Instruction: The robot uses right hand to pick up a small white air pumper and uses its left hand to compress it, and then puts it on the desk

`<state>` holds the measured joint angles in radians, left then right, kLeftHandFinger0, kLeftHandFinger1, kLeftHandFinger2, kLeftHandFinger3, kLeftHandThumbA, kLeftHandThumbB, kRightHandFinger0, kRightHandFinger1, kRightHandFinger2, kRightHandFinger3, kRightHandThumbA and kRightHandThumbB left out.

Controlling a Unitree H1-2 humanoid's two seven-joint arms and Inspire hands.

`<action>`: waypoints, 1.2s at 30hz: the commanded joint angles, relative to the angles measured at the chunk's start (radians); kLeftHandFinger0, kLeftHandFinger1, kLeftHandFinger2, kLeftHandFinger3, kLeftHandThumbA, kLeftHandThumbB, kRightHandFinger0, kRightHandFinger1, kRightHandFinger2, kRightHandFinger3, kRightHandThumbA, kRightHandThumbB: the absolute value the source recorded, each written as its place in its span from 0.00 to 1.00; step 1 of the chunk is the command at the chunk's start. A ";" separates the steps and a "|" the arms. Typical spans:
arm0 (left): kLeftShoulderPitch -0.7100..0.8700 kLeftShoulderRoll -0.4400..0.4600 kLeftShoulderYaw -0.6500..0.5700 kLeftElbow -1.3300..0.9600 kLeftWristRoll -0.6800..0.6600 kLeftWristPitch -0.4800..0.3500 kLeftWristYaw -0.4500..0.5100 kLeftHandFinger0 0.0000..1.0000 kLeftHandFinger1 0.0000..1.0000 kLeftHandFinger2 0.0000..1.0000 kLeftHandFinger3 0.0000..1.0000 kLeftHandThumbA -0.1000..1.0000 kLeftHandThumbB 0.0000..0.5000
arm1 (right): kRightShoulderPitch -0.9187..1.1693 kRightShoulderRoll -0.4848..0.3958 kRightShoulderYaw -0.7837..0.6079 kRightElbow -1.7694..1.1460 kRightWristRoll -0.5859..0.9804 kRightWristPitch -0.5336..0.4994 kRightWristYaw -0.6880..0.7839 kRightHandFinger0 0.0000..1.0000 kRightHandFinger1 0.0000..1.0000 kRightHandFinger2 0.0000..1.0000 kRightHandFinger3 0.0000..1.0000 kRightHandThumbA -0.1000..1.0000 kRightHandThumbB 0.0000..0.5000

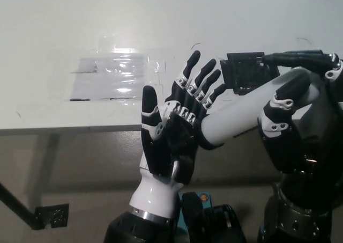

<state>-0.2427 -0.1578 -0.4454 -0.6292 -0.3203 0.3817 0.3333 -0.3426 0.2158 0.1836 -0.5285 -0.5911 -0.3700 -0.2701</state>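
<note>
We judge the task roughly at its middle. Our right hand (pixel 289 101) already has the small white air pumper (pixel 238 117), fingers clamped around its far end, so the pick-up looks done. The pumper hangs in the air in front of the desk (pixel 80 28) edge, tilted, its near end pointing down toward our left hand (pixel 174 130). That hand stands upright with the palm against the pumper's near end and the fingers spread apart, so nothing is gripped by it. We take this as the pressing stage, either about to start or under way; we cannot tell how far the pumper is squeezed. Putting it down on the desk is not yet done.

The pumper is a smooth, matte white cylinder with a rounded body and a dark rim at the near end. Our left hand shows glossy black shells over a white wrist. The desk top is pale and flat, with a patch of shiny, wrinkled clear tape (pixel 115 76) and a small black square marker (pixel 244 71) on it
</note>
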 commanded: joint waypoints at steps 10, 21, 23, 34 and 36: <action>0.040 0.001 0.172 0.011 -0.036 -0.064 -0.086 1.00 1.00 1.00 1.00 1.00 0.50 | -0.114 0.004 -0.158 -0.022 0.065 0.115 -0.004 0.00 0.07 0.55 0.64 0.00 0.28; 0.144 0.119 0.349 0.043 -0.111 -0.129 -0.182 1.00 1.00 1.00 1.00 1.00 0.53 | -0.264 -0.045 -0.326 0.103 0.356 0.193 -0.035 0.09 0.48 0.84 0.83 0.00 0.17; 0.155 0.121 0.361 0.038 -0.116 -0.126 -0.188 1.00 1.00 1.00 1.00 1.00 0.53 | -0.300 -0.055 -0.356 0.174 0.367 0.169 -0.057 0.12 0.49 0.82 0.78 0.00 0.19; 0.252 0.114 0.333 0.023 -0.145 -0.113 -0.248 1.00 1.00 1.00 1.00 1.00 0.56 | -0.644 -0.152 -0.429 0.897 0.233 0.105 -0.310 0.00 0.12 0.54 0.63 0.00 0.20; 0.257 0.112 0.326 0.026 -0.148 -0.115 -0.256 1.00 1.00 1.00 1.00 1.00 0.56 | -0.701 -0.172 -0.428 1.046 0.248 0.065 -0.345 0.00 0.13 0.55 0.63 0.00 0.26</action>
<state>-0.0002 -0.0357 -0.0993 -0.5796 -0.4348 0.2931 0.1431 -0.8650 0.0865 -0.2468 0.2643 -0.2914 -0.2106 -0.4363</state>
